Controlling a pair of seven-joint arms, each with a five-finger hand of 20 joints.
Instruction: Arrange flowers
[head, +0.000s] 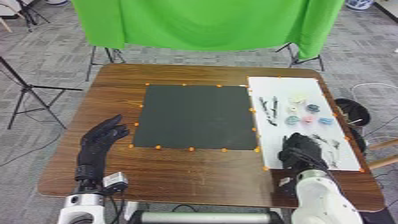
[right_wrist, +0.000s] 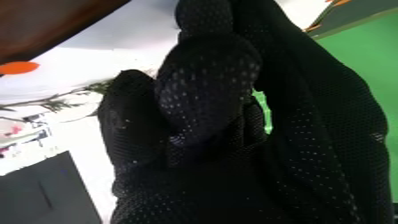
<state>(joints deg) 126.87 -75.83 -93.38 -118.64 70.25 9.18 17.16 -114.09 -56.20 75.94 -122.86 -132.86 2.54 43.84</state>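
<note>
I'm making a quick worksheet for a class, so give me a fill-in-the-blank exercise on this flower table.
The small flower heads lie on a sheet whose colour is ____.
The hand over that sheet is the robot's ____ one.
From the robot's side, the dark mat lies to the ____ of the sheet.
The cloth hanging beyond the table is ____.

Missing words: white; right; left; green.
</note>
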